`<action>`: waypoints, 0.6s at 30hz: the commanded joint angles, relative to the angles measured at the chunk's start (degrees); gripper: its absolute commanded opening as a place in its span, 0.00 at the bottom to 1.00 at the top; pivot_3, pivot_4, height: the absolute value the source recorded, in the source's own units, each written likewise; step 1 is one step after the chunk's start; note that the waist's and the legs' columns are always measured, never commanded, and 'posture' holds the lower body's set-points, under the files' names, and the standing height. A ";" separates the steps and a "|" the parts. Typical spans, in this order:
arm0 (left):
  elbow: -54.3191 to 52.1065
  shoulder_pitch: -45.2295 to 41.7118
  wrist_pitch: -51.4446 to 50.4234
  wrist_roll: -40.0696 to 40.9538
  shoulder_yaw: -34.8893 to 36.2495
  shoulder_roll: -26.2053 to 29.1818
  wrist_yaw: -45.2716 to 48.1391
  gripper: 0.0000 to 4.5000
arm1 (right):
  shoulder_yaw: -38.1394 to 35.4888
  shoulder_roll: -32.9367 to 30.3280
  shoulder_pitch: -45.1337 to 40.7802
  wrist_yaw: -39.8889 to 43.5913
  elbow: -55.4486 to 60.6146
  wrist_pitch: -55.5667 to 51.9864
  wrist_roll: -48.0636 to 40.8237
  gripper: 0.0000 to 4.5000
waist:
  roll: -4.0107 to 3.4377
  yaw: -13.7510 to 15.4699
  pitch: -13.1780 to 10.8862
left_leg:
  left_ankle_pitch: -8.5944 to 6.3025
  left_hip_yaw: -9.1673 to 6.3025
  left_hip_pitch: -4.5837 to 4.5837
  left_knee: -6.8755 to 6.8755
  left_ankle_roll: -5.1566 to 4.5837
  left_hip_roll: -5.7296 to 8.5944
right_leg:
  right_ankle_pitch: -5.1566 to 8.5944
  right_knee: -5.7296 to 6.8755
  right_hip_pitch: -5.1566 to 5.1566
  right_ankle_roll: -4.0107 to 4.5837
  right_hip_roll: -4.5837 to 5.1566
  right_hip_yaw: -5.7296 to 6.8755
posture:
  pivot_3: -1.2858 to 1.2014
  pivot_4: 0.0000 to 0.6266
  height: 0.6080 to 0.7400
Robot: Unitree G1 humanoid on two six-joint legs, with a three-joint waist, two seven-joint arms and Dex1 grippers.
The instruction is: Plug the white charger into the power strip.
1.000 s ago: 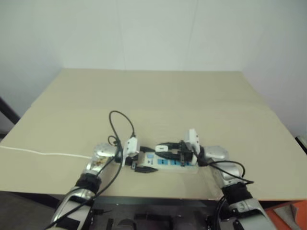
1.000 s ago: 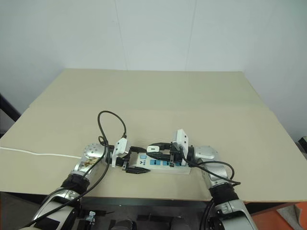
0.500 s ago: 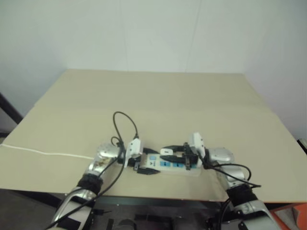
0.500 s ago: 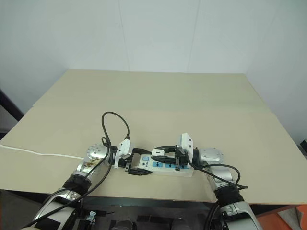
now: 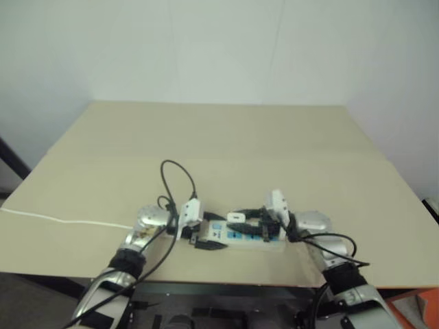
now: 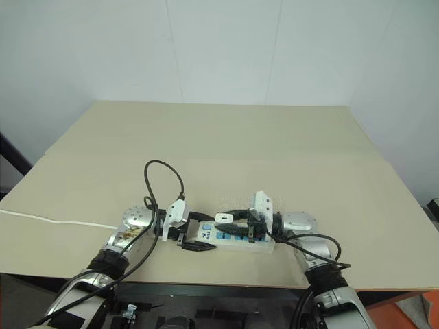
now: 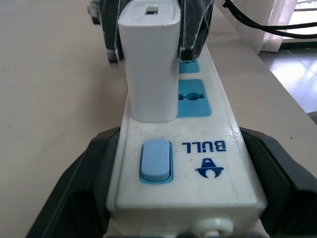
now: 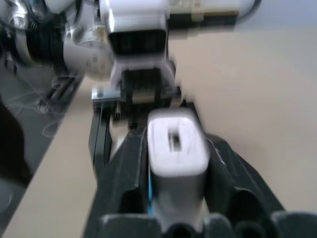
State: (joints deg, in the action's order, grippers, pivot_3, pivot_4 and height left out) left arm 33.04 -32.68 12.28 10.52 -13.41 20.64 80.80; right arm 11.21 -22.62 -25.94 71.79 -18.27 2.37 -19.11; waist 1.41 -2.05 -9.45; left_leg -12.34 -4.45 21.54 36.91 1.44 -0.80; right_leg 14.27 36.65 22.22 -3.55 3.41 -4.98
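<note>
The power strip (image 6: 236,238) lies near the table's front edge, a long white bar with blue socket faces and a blue switch (image 7: 156,161). My left gripper (image 6: 195,240) is shut on its switch end, a black finger (image 7: 99,168) pressed against each long side. The white charger (image 7: 151,74) stands upright in the socket beside the switch. My right gripper (image 6: 236,223) reaches in from the right and straddles the charger (image 8: 176,148). Its fingers (image 8: 119,183) sit close on both sides, with a thin blue sliver of socket showing between one finger and the charger.
The strip's thin white cord (image 6: 55,221) runs off to the left across the beige table (image 6: 226,151). A black cable (image 6: 164,178) loops up over my left wrist. The table's front edge (image 6: 206,281) lies just in front of the strip, and a white wall stands at the back.
The whole picture has shifted a little between the frames. The right gripper and the charger have moved down a little; the left gripper and the strip keep their places relative to each other.
</note>
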 commanded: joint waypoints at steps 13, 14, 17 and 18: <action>-3.79 0.73 -4.03 1.42 1.24 0.54 -0.85 0.99 | 0.83 -4.72 0.72 2.35 3.51 -5.57 1.79 1.00 | 0.05 -0.03 0.02 | 0.00 0.00 0.07 -0.01 0.00 0.01 | 0.01 -0.02 0.05 -0.01 0.01 0.01 | 0.52 0.24 1.00; -5.78 0.81 -5.25 2.52 1.94 1.19 -0.42 0.99 | 0.58 -5.19 0.65 2.48 4.10 -5.68 1.56 1.00 | 0.05 -0.08 0.01 | 0.00 0.00 0.09 -0.01 0.00 0.01 | 0.01 -0.02 0.06 -0.01 0.01 0.01 | 0.52 0.24 1.00; -12.67 1.92 -9.31 5.94 3.69 3.34 0.74 0.99 | -0.73 -6.21 0.65 1.93 5.95 -6.02 0.58 1.00 | 0.05 -0.22 -0.02 | 0.00 -0.01 0.31 -0.01 0.00 -0.01 | 0.01 0.00 0.30 -0.01 0.00 0.01 | 0.52 0.24 1.00; -15.58 2.49 -11.74 7.49 4.33 4.38 0.91 0.99 | -1.46 -6.88 0.78 1.81 7.07 -6.21 0.14 1.00 | 0.05 -0.24 -0.03 | 0.00 -0.01 0.38 0.00 0.00 -0.01 | 0.01 0.02 0.36 -0.01 0.00 0.01 | 0.52 0.24 1.00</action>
State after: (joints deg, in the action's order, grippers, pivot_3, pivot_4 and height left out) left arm 23.39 -30.39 3.57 14.36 -11.45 23.67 81.01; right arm 11.46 -28.16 -25.98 73.75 -12.87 -2.85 -18.46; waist 1.46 -2.28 -9.48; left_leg -12.34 -4.46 22.00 36.91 1.44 -0.82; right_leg 14.27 36.69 22.65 -3.55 3.41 -4.97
